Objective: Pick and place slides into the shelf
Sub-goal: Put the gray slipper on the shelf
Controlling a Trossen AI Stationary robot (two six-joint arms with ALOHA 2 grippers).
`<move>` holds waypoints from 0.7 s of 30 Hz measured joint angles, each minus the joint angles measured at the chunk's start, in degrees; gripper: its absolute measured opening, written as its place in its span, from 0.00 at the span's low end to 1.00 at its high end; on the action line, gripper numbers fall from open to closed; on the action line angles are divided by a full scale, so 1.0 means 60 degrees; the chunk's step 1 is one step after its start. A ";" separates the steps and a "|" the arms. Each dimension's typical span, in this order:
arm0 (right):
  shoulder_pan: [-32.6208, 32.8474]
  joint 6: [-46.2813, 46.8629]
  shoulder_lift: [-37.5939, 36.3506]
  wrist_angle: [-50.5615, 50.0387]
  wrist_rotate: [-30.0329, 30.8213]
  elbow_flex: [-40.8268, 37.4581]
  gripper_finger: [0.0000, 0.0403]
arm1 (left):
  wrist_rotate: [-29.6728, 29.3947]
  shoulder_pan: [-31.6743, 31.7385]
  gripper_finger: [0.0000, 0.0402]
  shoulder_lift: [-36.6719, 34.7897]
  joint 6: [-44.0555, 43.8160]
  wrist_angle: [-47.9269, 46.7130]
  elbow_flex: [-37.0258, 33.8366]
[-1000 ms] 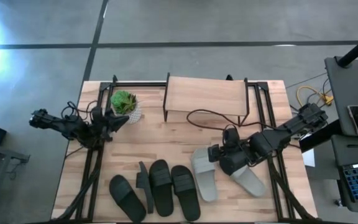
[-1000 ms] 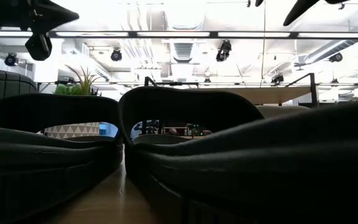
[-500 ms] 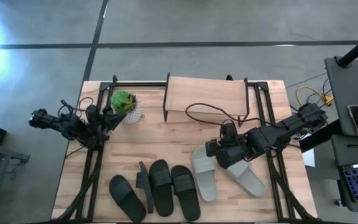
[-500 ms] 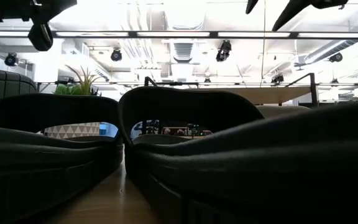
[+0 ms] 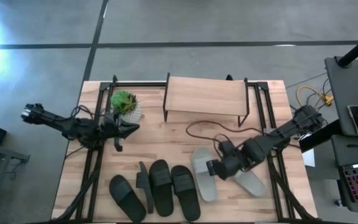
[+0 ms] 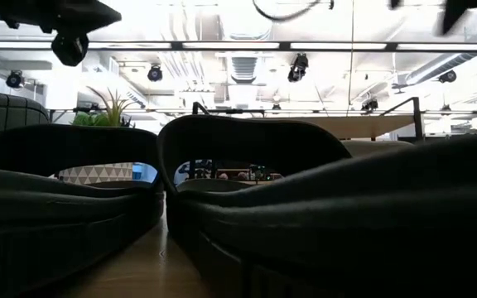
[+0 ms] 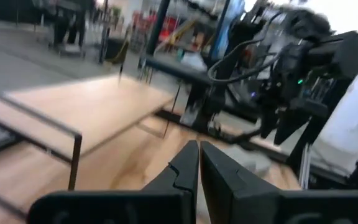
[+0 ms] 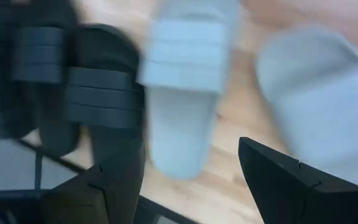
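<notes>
Grey slides (image 5: pixel 204 174) sit right under the right gripper (image 5: pixel 213 168), fingers spread wide; left gripper (image 5: pixel 129 129) fingers pinched together near the plant (image 5: pixel 124 102).

Four black slides (image 5: pixel 157 190) sit clustered at the near edge of the bench, left of centre: one angled outward at the far left, one tipped up on its edge beside it, and two lying flat side by side with straps up. Just to their right, two light grey slides (image 5: pixel 202 174) lie flat, the second (image 5: pixel 248 182) splayed away at an angle. Further back, the shelf (image 5: pixel 204 96) stands upright at the bench's rear centre, its pale plank top bare on thin black legs.
</notes>
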 joint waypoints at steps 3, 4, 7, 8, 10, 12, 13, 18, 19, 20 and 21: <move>0.0505 0.2136 0.0009 -0.0159 0.0029 -0.0305 0.62 | 0.0289 0.0000 0.00 0.0329 -0.0521 -0.0593 0.0090; 0.0733 0.2944 -0.0008 -0.0145 0.0116 -0.0443 0.62 | 0.0343 0.0000 0.00 0.0437 -0.0634 -0.0710 0.0076; 0.1236 0.4161 -0.0046 0.0034 0.0273 -0.0807 0.62 | 0.0473 0.0006 0.00 0.0720 -0.1018 -0.0988 0.0062; 0.1298 0.4249 -0.0039 0.0158 0.0267 -0.0841 0.62 | 0.0554 0.0022 0.00 0.0802 -0.1124 -0.1093 0.0060; 0.1300 0.4275 -0.0005 0.0136 0.0292 -0.0947 0.62 | 0.0777 0.0117 0.00 0.0954 -0.1273 -0.1090 0.0051; 0.1229 0.4272 0.0174 -0.0003 0.0451 -0.1009 0.62 | 0.0987 0.0255 0.00 0.1033 -0.1607 -0.1091 0.0051; 0.1226 0.4253 0.0285 -0.0161 0.0683 -0.1042 0.62 | 0.1129 0.0326 0.00 0.1075 -0.1677 -0.1144 0.0051; 0.1055 0.3366 0.0649 0.0248 0.1356 -0.1047 0.62 | 0.1197 0.0444 0.00 0.1149 -0.1508 -0.1184 0.0082; 0.0959 0.2953 0.0714 0.0449 0.1528 -0.1047 0.62 | 0.1217 0.0444 0.00 0.1129 -0.1283 -0.1162 0.0114; 0.0855 0.2479 0.0772 0.0656 0.1698 -0.1047 0.62 | 0.1350 0.0444 0.00 0.1067 -0.0926 -0.1288 0.0138; 0.0720 0.1957 0.0820 0.0849 0.1811 -0.1047 0.62 | 0.1596 0.0444 0.00 0.1014 -0.0534 -0.1525 0.0215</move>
